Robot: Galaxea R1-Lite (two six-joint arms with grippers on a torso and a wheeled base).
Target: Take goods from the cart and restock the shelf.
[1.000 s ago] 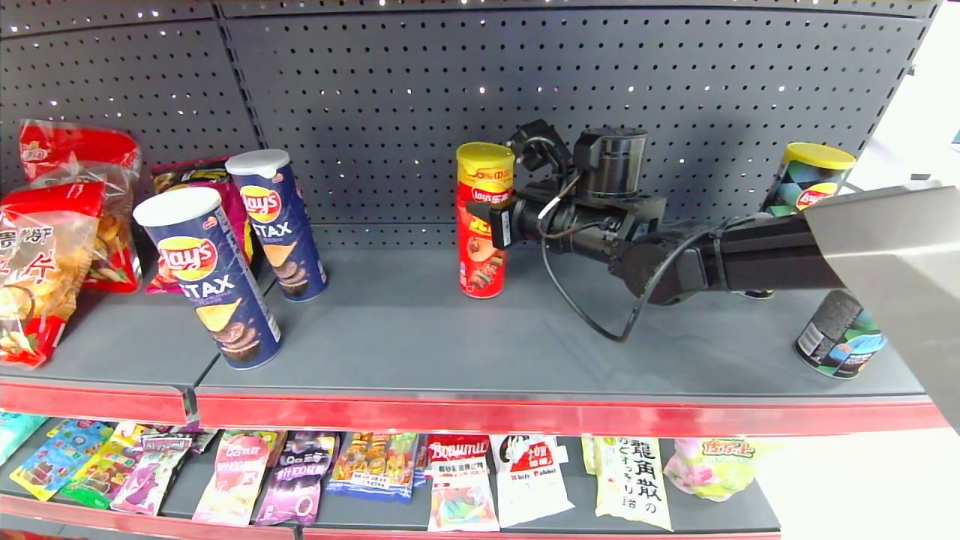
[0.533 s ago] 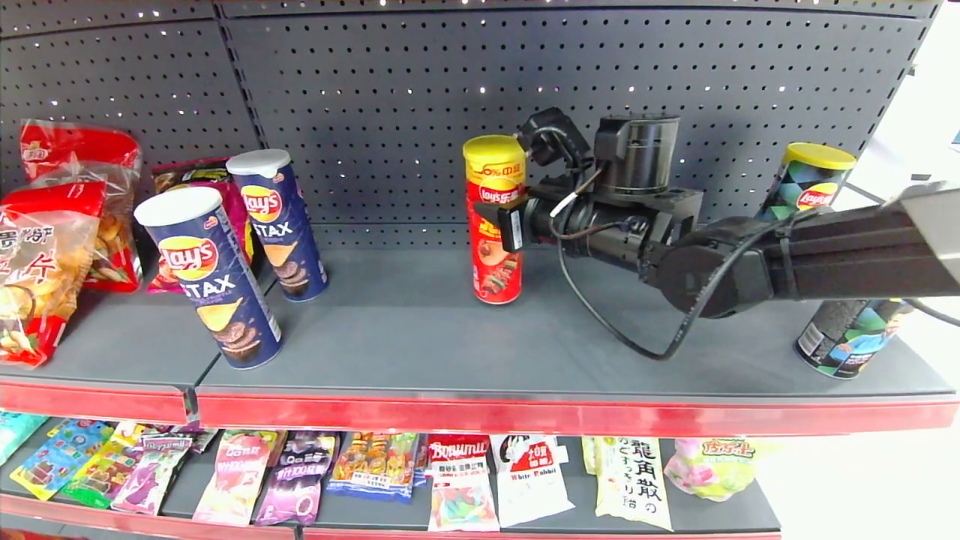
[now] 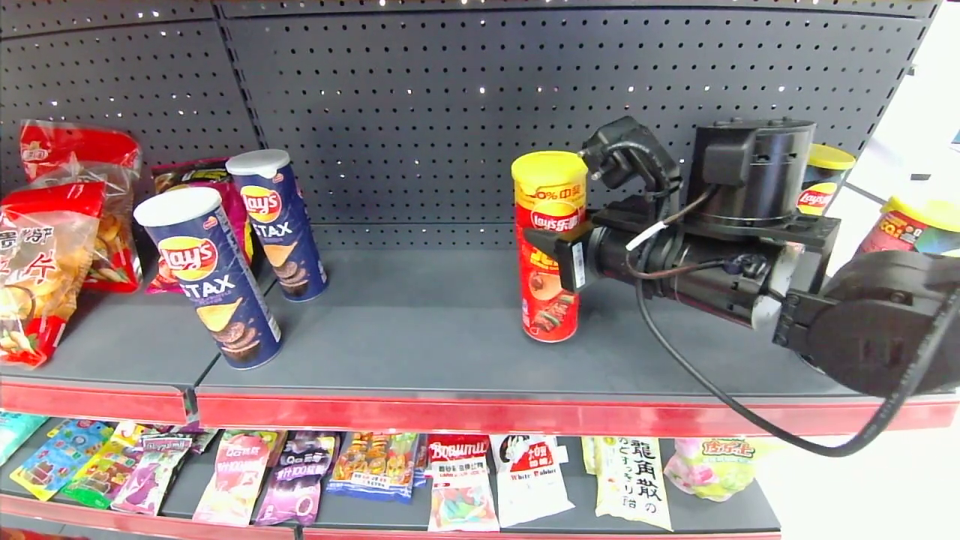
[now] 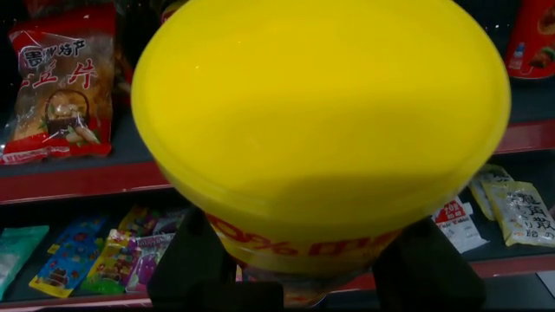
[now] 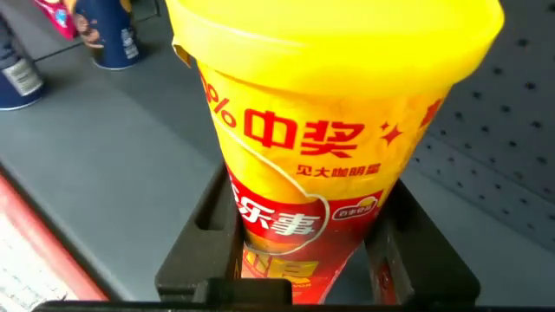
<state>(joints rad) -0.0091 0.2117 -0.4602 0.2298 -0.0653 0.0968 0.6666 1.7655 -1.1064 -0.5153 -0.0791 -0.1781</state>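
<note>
A red chips can with a yellow lid (image 3: 548, 196) stands upright on the grey shelf board (image 3: 420, 330), mid-shelf. My right gripper (image 3: 561, 253) comes in from the right and is shut on the can's middle. The right wrist view shows that can (image 5: 329, 147) close up between the black fingers (image 5: 204, 238) of the right gripper (image 5: 308, 251). Whether its base touches the board is unclear. In the left wrist view my left gripper (image 4: 312, 269) is shut on a second yellow-lidded can (image 4: 321, 113), held in front of the shelves.
Two blue cans (image 3: 214, 277) (image 3: 277, 225) and snack bags (image 3: 52, 240) fill the shelf's left. Yellow-lidded cans (image 3: 825, 176) (image 3: 911, 225) stand at the right behind my arm. The red front lip (image 3: 450, 412) edges the board. Packets (image 3: 465, 480) lie on the lower shelf.
My right arm has carried the red can to the right and nearer the shelf's front edge, keeping hold of it. The other goods have not moved.
</note>
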